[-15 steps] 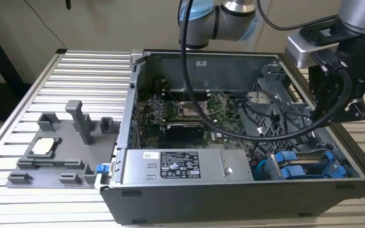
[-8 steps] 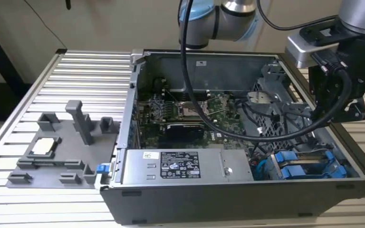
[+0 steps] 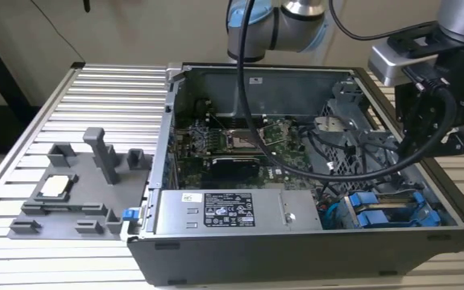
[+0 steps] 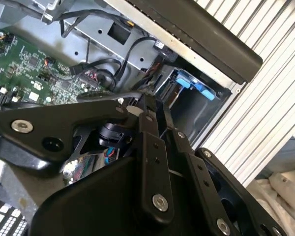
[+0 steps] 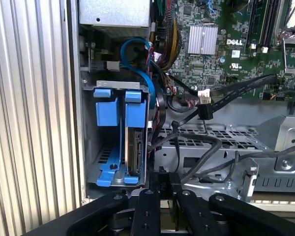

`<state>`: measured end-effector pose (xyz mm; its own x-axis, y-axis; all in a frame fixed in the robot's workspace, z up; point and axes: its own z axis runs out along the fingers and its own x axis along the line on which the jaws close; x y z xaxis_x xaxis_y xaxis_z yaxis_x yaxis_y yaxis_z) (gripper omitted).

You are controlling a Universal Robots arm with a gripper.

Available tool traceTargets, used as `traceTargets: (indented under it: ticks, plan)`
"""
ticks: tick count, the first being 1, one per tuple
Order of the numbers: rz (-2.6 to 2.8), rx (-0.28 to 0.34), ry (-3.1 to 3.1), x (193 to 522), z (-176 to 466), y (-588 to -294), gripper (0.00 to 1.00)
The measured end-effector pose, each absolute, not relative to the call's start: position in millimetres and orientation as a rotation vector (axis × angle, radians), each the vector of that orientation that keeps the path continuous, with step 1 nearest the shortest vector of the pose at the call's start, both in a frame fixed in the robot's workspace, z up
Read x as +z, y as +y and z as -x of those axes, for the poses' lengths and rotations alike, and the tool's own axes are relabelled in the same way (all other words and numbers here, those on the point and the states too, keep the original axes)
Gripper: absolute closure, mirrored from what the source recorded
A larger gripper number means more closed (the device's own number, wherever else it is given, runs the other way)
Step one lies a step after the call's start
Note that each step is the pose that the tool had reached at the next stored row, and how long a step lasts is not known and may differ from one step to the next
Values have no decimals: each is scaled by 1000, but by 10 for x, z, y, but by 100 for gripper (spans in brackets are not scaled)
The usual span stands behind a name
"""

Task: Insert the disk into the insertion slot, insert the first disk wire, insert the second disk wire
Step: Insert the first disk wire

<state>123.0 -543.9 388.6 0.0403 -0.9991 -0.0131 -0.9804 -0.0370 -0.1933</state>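
Disk (image 5: 135, 152) stands on edge inside the insertion slot (image 3: 393, 209), at four o'clock of the computer case (image 3: 296, 257) in the exterior view; our gripper (image 5: 161, 183) hovers nearby, closed, and it holds a black cable.

Tabletop (image 3: 95, 90): ribbed metal profiles, matt silver, smooth.
Case (image 3: 296, 254): outer shell matt dark grey; inner walls bare grey sheet metal with a dull sheen.
Power-supply box (image 3: 296, 211): plain grey metal with a white paper label (image 3: 228, 208).
Circuit board (image 3: 289, 154): green, slightly glossy.
Insertion slot (image 5: 88, 128): matt dark grey metal walls with 2 bright blue smooth plastic tabs (image 5: 103, 105).
Cables (image 5: 221, 98): black, smooth sheath with a faint gloss.
Fixture (image 3: 79, 187) at the exterior view's left: matt grey plastic.
Hand (image 4: 146, 109): matt black links with shiny silver screw heads (image 4: 160, 201).
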Motion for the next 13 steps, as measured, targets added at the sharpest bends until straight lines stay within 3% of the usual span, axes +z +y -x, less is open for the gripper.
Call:
traceTargets:
  ticks: [13]
  plan:
    - [2218,-92,2143,3855,-1500,-5439,81]
